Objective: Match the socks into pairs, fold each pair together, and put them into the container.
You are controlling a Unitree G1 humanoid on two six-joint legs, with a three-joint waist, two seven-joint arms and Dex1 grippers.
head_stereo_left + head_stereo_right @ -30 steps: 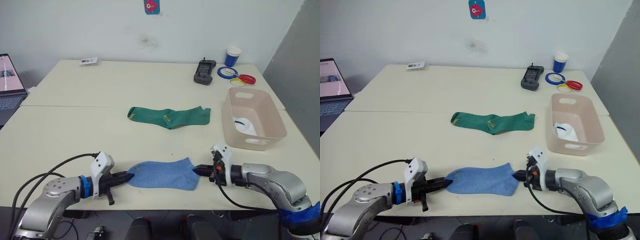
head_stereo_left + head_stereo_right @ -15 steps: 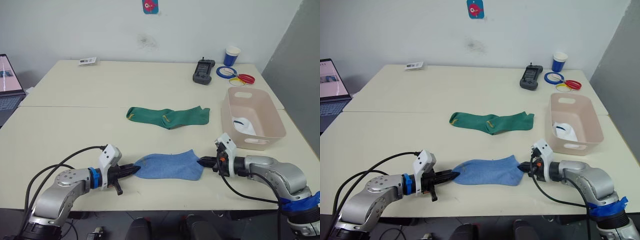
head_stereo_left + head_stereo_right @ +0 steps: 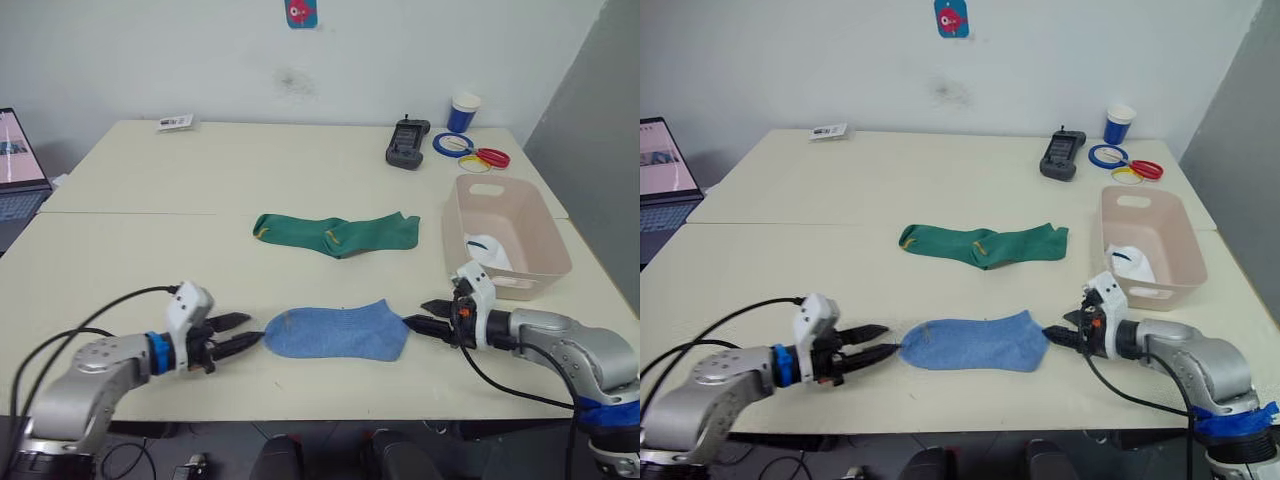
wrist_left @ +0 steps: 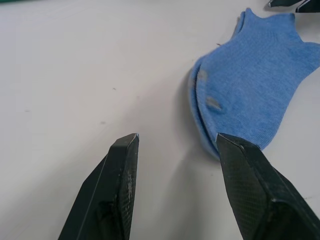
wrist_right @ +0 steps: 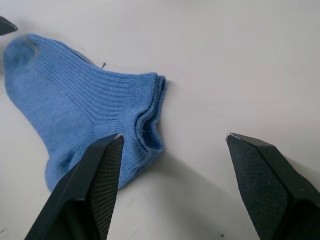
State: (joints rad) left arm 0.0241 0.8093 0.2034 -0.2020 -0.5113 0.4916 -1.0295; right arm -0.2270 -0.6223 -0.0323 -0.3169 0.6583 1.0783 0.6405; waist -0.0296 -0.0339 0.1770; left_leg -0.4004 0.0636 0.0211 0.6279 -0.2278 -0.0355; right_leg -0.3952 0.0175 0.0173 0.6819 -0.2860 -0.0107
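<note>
Both the left gripper point(image 3: 238, 333) and right gripper point(image 3: 421, 322) sit spread and empty at either end of the light blue pair point(image 3: 336, 332), stacked flat but unfolded. The pink-beige tub point(image 3: 520, 268) holds the white pair point(image 3: 487, 250); the dark green socks point(image 3: 338, 232) wait mid-table.
</note>
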